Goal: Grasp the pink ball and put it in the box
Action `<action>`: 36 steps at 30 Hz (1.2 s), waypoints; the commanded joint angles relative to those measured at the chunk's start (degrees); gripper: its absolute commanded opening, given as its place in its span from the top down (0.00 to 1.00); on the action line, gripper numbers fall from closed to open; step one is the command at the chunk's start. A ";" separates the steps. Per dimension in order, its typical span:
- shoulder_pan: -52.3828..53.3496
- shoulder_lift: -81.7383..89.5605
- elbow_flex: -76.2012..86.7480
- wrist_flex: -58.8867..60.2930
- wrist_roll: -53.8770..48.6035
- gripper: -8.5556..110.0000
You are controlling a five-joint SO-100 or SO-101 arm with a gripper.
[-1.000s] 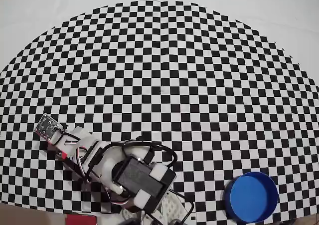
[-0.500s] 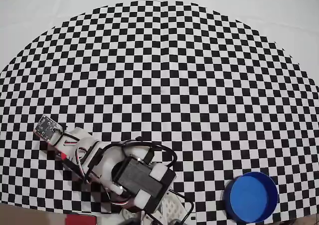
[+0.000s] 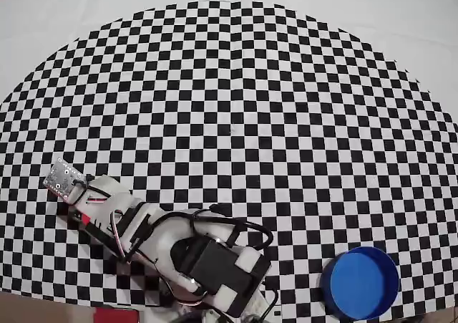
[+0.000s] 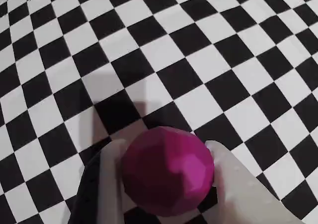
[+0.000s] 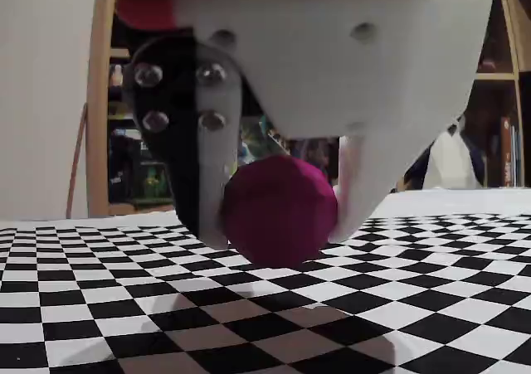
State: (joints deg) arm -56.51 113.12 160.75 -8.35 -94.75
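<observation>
The pink ball [image 4: 166, 172] sits between the two white fingers of my gripper [image 4: 165, 147], which is shut on it. In the fixed view the ball [image 5: 278, 212] hangs just above the checkered mat, pinched from both sides by the gripper [image 5: 280, 225], with a faint shadow under it. The overhead view shows the arm [image 3: 143, 230] at the lower left; its wrist hides the ball there. The box [image 3: 361, 281], a round blue tub, stands at the lower right, far from the gripper.
A black-and-white checkered mat [image 3: 236, 122] covers the table, with plain white cloth [image 3: 401, 22] beyond its curved edge. The arm's base [image 3: 222, 273] is at the bottom edge. Shelves [image 5: 498, 75] stand in the background of the fixed view.
In the overhead view the wrist has shifted slightly up and to the left, and the arm's upper motor block has swung down and to the right.
</observation>
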 commanded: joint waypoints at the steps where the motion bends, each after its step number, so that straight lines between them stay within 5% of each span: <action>1: 0.88 3.25 -1.23 0.44 0.18 0.93; 36: 9.67 21.97 5.71 4.75 -0.09 0.93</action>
State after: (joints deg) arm -48.43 133.15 166.64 -3.78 -94.75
